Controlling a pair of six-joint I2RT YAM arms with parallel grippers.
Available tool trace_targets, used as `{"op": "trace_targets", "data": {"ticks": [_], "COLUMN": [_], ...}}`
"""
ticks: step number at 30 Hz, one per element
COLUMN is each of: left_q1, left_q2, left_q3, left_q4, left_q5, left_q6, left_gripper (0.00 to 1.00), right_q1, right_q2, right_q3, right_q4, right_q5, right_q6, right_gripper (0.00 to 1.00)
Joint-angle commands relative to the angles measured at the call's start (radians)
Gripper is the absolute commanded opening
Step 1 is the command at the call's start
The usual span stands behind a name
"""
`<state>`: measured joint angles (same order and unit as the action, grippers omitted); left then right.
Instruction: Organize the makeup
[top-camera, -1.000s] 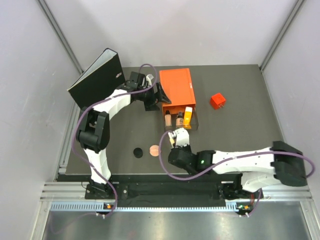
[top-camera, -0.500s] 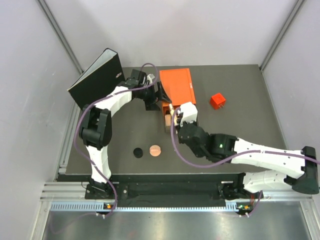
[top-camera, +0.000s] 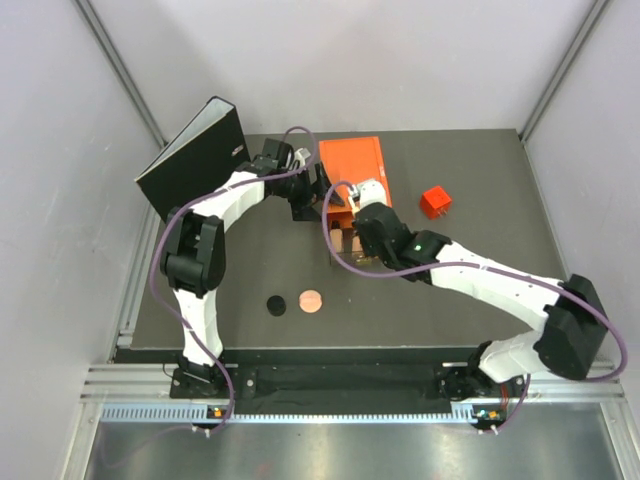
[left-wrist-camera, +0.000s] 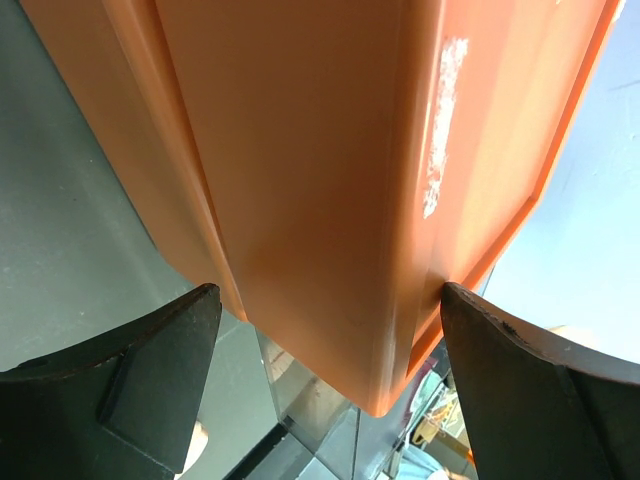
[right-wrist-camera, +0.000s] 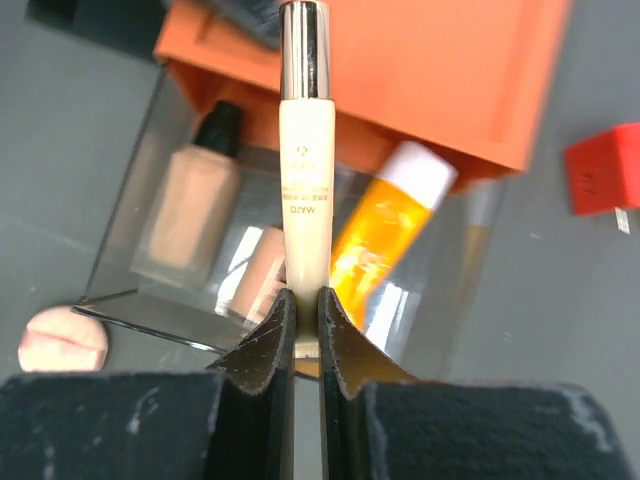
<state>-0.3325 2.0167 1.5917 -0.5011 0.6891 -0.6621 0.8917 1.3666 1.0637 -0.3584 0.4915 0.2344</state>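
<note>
My right gripper (right-wrist-camera: 303, 300) is shut on the slim beige tube (right-wrist-camera: 305, 150) and holds it above the clear box (right-wrist-camera: 120, 270); in the top view the gripper (top-camera: 352, 228) is over that box. In the box lie a tan bottle with a black cap (right-wrist-camera: 195, 200), a second tan bottle (right-wrist-camera: 262, 270) and the orange-yellow tube (right-wrist-camera: 385, 225). My left gripper (left-wrist-camera: 325, 300) is open around the corner of the orange lid (left-wrist-camera: 320, 170) and holds it up (top-camera: 305, 195). The black disc (top-camera: 275, 304) and the pinkish-copper disc (top-camera: 311, 300) lie on the mat in front.
A small red cube (top-camera: 435, 201) sits to the right of the orange lid (top-camera: 355, 168). A black binder (top-camera: 195, 155) stands at the back left. Grey walls close in on both sides.
My right arm has swung from the front of the mat, near the discs, back to the clear box, carrying the beige tube. The left arm has held still on the lid.
</note>
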Motion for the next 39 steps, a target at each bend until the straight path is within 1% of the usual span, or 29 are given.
{"op": "trace_targets", "data": {"ticks": [1, 9, 11, 12, 13, 15, 16, 19, 23, 28, 30, 39], "left_q1": [0.000, 0.009, 0.009, 0.010, 0.010, 0.010, 0.010, 0.012, 0.015, 0.027, 0.032, 0.049], "left_q2": [0.074, 0.093, 0.103, 0.105, 0.109, 0.122, 0.125, 0.135, 0.148, 0.162, 0.166, 0.178], "left_q3": [-0.001, 0.042, 0.054, 0.068, 0.074, 0.092, 0.097, 0.114, 0.140, 0.160, 0.175, 0.200], "left_q4": [-0.040, -0.062, -0.073, -0.077, -0.082, -0.094, -0.100, -0.108, -0.128, -0.143, -0.149, -0.166], "left_q5": [-0.145, -0.138, -0.137, -0.135, -0.134, -0.134, -0.132, -0.128, -0.126, -0.119, -0.117, -0.117], "left_q6": [0.010, -0.005, -0.005, -0.005, -0.002, 0.001, 0.002, 0.007, 0.019, 0.029, 0.032, 0.042], "left_gripper": [0.93, 0.93, 0.93, 0.93, 0.93, 0.93, 0.93, 0.93, 0.93, 0.93, 0.93, 0.93], "right_q1": [-0.005, -0.005, -0.005, -0.005, -0.007, -0.007, -0.007, -0.010, -0.016, -0.019, -0.020, -0.028], "right_q2": [0.063, 0.121, 0.129, 0.143, 0.150, 0.167, 0.172, 0.178, 0.174, 0.166, 0.176, 0.255], "right_q3": [0.088, 0.127, 0.137, 0.142, 0.147, 0.162, 0.166, 0.179, 0.193, 0.199, 0.220, 0.335], "right_q4": [0.062, 0.016, -0.011, -0.026, -0.037, -0.074, -0.082, -0.112, -0.122, -0.079, -0.060, -0.022], "right_q5": [-0.113, -0.182, -0.194, -0.194, -0.183, -0.169, -0.159, -0.107, -0.070, -0.048, -0.051, -0.159], "right_q6": [-0.059, -0.115, -0.133, -0.136, -0.138, -0.136, -0.136, -0.113, -0.075, -0.069, -0.075, -0.084], "right_gripper": [0.06, 0.08, 0.15, 0.19, 0.31, 0.42, 0.51, 0.63, 0.64, 0.59, 0.59, 0.59]}}
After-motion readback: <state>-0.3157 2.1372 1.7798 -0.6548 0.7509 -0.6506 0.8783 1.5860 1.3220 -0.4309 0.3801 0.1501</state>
